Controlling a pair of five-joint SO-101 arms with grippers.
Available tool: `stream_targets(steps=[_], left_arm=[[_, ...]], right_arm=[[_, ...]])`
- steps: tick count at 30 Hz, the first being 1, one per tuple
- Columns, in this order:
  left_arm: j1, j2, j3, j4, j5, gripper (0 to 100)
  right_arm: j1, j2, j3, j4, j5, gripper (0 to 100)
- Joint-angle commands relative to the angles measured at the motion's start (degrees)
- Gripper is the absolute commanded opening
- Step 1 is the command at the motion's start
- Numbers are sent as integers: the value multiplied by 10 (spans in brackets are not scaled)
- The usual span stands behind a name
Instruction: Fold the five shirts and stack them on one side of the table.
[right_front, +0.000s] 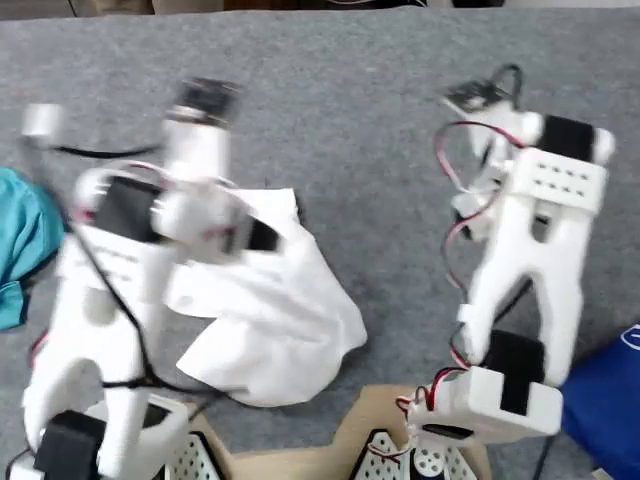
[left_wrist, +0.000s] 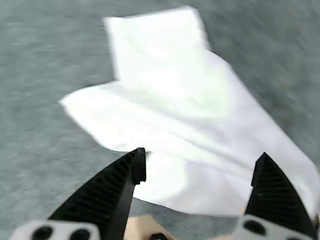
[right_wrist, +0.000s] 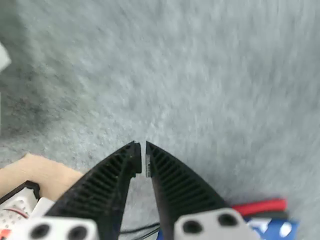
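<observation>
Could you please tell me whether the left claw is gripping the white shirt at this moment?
No, the left claw is wide open, and the white shirt lies on the grey table beneath it.

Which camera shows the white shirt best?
The left wrist view: the white shirt lies rumpled, unblocked beyond the open left end effector. In the high view the left arm covers part of it. The right wrist view faces grey table.

Bare grey tabletop (right_front: 370, 120) ran btwn the two arms & across the far side, giving free passage. The crumpled white shirt (right_front: 270, 320) blocked centre-left. A teal shirt (right_front: 22, 240) crowded the left edge, a blue shirt (right_front: 600, 395) the near right corner.
</observation>
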Motion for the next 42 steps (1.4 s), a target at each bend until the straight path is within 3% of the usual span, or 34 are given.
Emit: stream_targets(steps=[1, 4, 9, 12, 16, 20, 24, 28, 31, 37, 42], left_arm=[[-228, -32, -32, 3, -54, 345], [-429, -31, -29, 1, -107, 345], [-698, 6, -6, -66, -153, 345], [-806, 33, 33, -147, -155, 345], [-891, 64, 83, -229, -156, 345], [-943, 90, 120, -281, -156, 345], [-964, 100, 133, -286, -157, 345], [-967, 98, 134, -284, -157, 345], [-960, 96, 134, -284, -157, 345], [-920, 95, 135, -282, -156, 345], [-884, 95, 135, -220, -156, 345]], right_arm=[[-103, 0, -56, 6, -8, 34], [-232, 7, -89, 6, -6, 55], [-444, 91, -142, 6, 10, 241], [-525, 176, -183, 6, 8, 326], [-600, 283, -262, 6, 5, 350], [-646, 381, -351, 5, 5, 350], [-625, 494, -425, 5, 4, 344], [-560, 548, -495, 9, -18, 177], [-530, 526, -519, 9, -20, 0], [-514, 392, -516, 9, -31, 5], [-491, 240, -495, 9, -32, 5]])
